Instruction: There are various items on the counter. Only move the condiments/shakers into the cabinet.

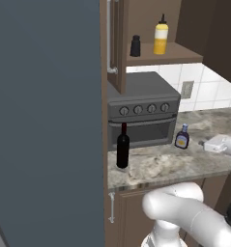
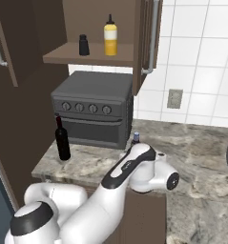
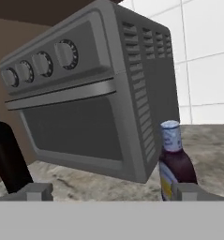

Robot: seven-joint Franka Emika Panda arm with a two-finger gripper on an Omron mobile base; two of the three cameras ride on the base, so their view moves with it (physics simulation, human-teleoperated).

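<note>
Claw (image 3: 111,191) spread wide, low over counter (image 1: 184,164) — blue-purple bottle (image 3: 173,161) just beside toaster oven (image 3: 90,93) corner.

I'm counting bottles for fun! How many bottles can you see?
3. The yellow squeeze bottle stands on the cabinet shelf; the wine bottle and the blue-purple bottle stand on the counter by the toaster oven.
</note>
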